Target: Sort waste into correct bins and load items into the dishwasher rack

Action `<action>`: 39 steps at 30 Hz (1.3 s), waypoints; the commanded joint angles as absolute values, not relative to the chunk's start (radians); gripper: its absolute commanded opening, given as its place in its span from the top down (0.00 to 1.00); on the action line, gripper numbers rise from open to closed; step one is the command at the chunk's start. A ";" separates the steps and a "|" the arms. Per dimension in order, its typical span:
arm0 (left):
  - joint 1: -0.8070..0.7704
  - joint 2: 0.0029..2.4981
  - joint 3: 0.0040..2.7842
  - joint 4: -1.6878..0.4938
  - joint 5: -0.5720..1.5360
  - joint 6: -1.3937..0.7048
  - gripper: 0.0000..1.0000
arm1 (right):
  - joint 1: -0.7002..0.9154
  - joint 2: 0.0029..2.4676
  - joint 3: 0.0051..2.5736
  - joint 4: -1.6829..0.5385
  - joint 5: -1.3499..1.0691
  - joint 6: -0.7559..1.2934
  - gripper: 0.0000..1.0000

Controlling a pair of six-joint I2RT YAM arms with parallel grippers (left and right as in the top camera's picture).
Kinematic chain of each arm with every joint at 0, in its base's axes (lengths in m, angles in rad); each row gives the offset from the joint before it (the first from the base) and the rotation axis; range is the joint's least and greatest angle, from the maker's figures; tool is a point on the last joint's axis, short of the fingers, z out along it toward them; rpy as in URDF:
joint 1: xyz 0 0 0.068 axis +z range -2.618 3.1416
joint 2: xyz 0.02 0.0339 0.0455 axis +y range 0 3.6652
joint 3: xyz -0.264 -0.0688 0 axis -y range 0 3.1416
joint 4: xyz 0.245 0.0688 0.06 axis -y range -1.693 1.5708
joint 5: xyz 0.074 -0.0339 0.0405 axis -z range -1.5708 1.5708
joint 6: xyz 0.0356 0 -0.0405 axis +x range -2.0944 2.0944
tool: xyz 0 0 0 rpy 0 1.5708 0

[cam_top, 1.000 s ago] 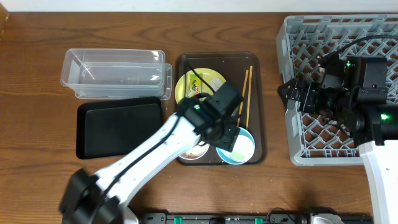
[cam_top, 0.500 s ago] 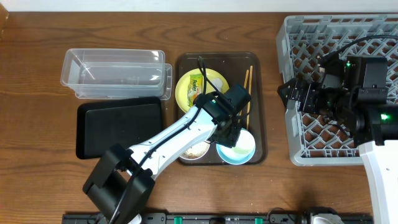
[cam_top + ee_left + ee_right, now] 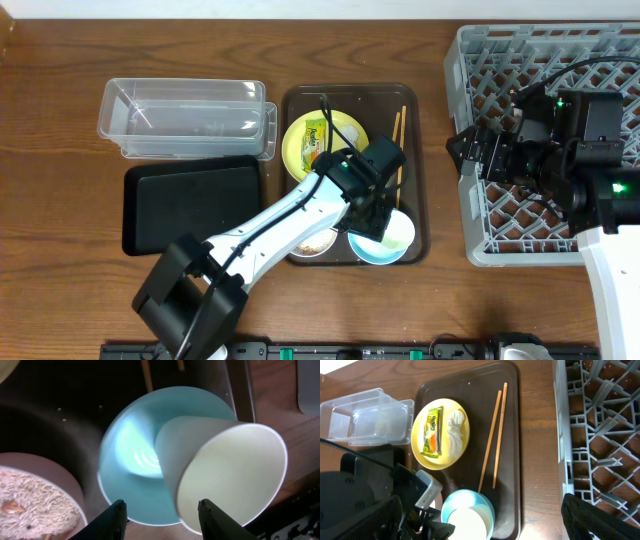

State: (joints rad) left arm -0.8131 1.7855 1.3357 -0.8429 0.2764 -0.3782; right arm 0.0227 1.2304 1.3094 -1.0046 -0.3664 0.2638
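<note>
Worktop (image 3: 60,120) bore a tray (image 3: 370,100) mid-frame, its cup (image 3: 230,475) tipped in the blue bowl (image 3: 130,455) under the spread left hand (image 3: 162,512), and the right hand (image 3: 463,152) gaped by the rack (image 3: 480,60).

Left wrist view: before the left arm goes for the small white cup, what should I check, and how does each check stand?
1. Left gripper jaws apart: ok.
2. Small white cup upright: not ok; it lies tilted in the light blue bowl.
3. Cup centred between the fingers: not ok; it sits off toward the right-hand finger.
4. Cup empty: ok, its inside shows bare.
5. Right gripper away from the bowl: ok, it is at the dishwasher rack edge.
6. Rack space free under the right arm: ok, the part in view is empty.
</note>
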 commanded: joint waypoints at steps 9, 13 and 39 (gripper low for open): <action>-0.853 1.795 1.333 -0.826 0.237 -0.379 0.77 | 0.014 1.230 1.328 -1.003 -0.364 0.277 0.01; -0.854 1.795 1.325 -0.827 0.201 -0.379 0.77 | 0.014 1.230 1.328 -1.008 -0.364 0.277 0.01; -0.863 1.796 1.283 -0.779 0.168 -0.377 0.68 | 0.014 1.230 1.328 -1.015 -0.363 0.277 0.01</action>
State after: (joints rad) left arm -0.8562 1.7859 1.3045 -0.7788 0.1764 -0.3866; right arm 0.0227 1.2304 1.3094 -1.0130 -0.3664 0.2638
